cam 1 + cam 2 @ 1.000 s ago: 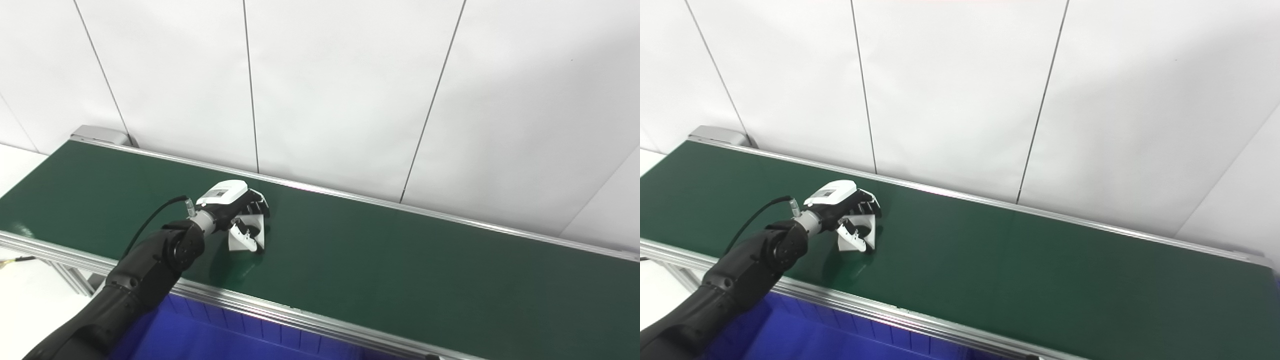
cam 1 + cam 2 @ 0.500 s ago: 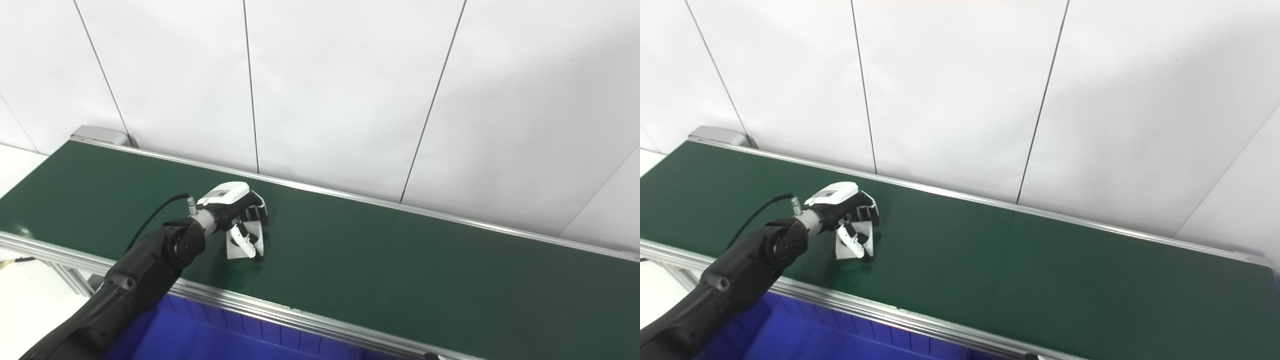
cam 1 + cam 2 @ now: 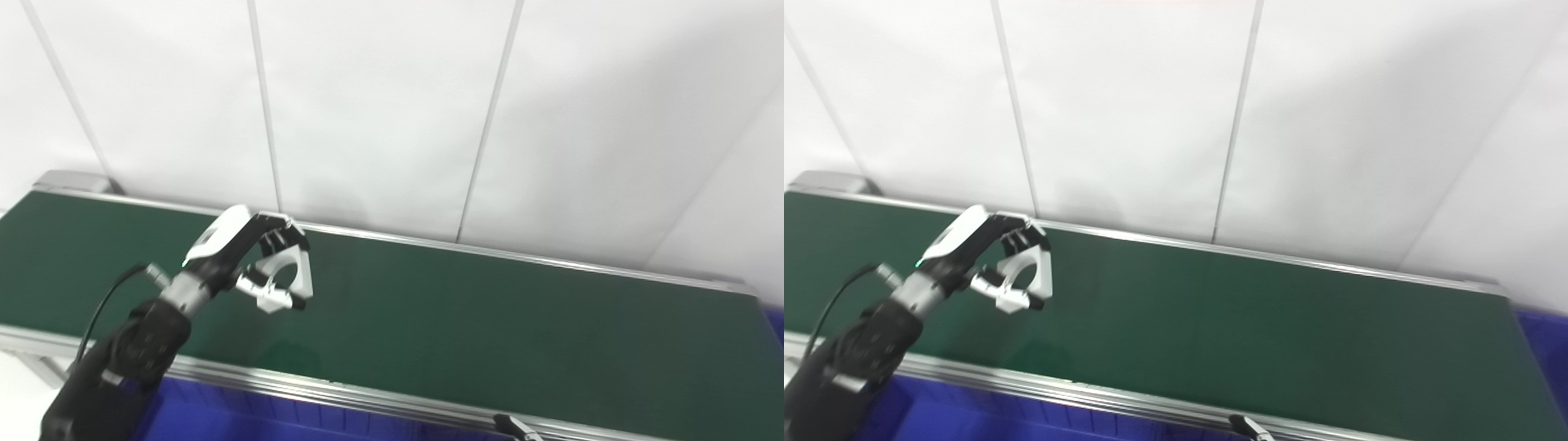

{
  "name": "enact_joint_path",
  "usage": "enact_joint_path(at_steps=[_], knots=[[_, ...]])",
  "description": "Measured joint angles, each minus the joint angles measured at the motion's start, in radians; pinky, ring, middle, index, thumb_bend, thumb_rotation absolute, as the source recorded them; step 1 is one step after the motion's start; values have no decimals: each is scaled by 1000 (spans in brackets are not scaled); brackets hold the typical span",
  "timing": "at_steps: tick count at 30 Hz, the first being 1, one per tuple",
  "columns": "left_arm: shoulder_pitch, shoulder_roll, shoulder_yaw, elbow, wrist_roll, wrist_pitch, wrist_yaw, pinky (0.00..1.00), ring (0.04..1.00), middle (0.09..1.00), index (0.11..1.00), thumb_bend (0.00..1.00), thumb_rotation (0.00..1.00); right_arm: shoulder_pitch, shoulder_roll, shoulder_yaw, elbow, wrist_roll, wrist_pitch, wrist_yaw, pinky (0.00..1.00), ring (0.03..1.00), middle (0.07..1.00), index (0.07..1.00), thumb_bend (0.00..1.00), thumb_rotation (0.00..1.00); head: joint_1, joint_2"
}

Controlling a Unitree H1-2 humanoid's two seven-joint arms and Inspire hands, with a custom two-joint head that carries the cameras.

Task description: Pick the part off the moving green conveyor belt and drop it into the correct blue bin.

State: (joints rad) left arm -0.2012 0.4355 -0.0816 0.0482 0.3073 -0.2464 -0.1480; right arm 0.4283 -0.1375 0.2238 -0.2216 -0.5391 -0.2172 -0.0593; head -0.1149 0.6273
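Note:
My left hand (image 3: 245, 257) is raised above the green conveyor belt (image 3: 490, 318) near its left part, shut on a white part with a round hole (image 3: 293, 275). The same white part (image 3: 1034, 275) hangs clear of the belt, pinched between fingers and thumb. Its shadow lies on the belt below. Only a fingertip of the right hand is in view.
A blue bin (image 3: 257, 419) lies below the belt's near rail at the bottom left. Another blue bin edge (image 3: 1543, 349) shows past the belt's right end. White wall panels stand behind the belt. The small dark thing at the near rail is my right hand's fingertip.
The left hand has lifted the white part off the belt and tilted upward. The whole picture has shifted, so the camera has turned to the right.

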Motion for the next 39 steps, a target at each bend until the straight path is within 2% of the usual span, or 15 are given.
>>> enact_joint_path(at_steps=[1, 3, 6, 7, 9, 12, 13, 16, 18, 19, 20, 27, 30, 37, 39], knots=[[15, -7, 1, -3, -17, -8, -1, 330, 410, 476, 518, 498, 0, 2, 4, 0, 0, -6, 0, -3, 640, 773, 828, 825, 1000, 287, 0, 0], [56, -21, 6, -37, -46, -7, -6, 356, 429, 487, 504, 500, 0, 8, 13, -1, 0, -10, 0, -14, 659, 788, 842, 840, 1000, 295, -23, 34], [103, -36, 5, -70, -69, -47, -6, 393, 450, 496, 486, 501, 0, 11, 24, 0, -3, -17, 0, -18, 698, 826, 876, 874, 965, 327, -37, 54], [121, -43, 3, -77, -73, -62, -6, 394, 449, 495, 487, 501, 0, 11, 28, 1, -7, -24, 0, -18, 701, 828, 879, 876, 962, 330, -37, 54], [146, -56, 2, -83, -76, -80, -6, 387, 446, 489, 494, 501, 0, 10, 35, 2, -11, -35, 0, -20, 714, 840, 890, 891, 945, 368, -60, 90], [182, -71, -14, -97, -76, -107, -9, 384, 445, 489, 495, 501, 0, 11, 46, 2, -11, -46, 0, -32, 723, 843, 893, 901, 942, 418, -69, 112], [194, -72, -21, -101, -76, -115, -12, 391, 449, 492, 490, 501, 0, 10, 50, 1, -9, -46, 0, -37, 727, 846, 896, 905, 939, 430, -84, 141], [233, -79, -44, -110, -75, -120, -29, 391, 449, 501, 481, 501, 0, 7, 56, 1, 3, -47, 0, -44, 748, 860, 910, 923, 929, 471, -89, 150], [252, -83, -55, -112, -74, -121, -34, 371, 436, 502, 488, 500, 0, 5, 56, 1, 5, -48, 0, -44, 758, 864, 911, 923, 930, 477, -97, 176], [262, -85, -59, -112, -73, -123, -36, 364, 432, 502, 491, 500, 0, 3, 56, 1, 5, -48, 0, -46, 760, 865, 911, 923, 930, 478, -97, 177], [270, -86, -64, -112, -72, -124, -40, 369, 436, 503, 488, 500, 0, 0, 56, 1, 5, -47, 0, -47, 771, 872, 911, 922, 934, 481, -104, 198], [323, -98, -118, -131, 12, -114, -66, 392, 443, 506, 478, 500, 0, -7, 58, -2, 2, -46, 1, -47, 764, 867, 902, 913, 944, 517, -101, 223], [328, -103, -136, -92, 23, -117, -68, 376, 435, 503, 486, 500, 0, -6, 60, -4, -4, -49, 3, -47, 749, 862, 900, 911, 945, 523, -98, 227], [323, -83, -181, -33, 118, -84, -102, 356, 416, 487, 509, 499, 0, -3, 61, -7, -24, -54, 10, -38, 745, 863, 901, 910, 937, 515, -95, 233], [322, -70, -187, -31, 147, -78, -108, 385, 424, 484, 513, 499, 0, -2, 62, -7, -27, -54, 14, -36, 743, 863, 902, 910, 941, 521, -95, 236]])
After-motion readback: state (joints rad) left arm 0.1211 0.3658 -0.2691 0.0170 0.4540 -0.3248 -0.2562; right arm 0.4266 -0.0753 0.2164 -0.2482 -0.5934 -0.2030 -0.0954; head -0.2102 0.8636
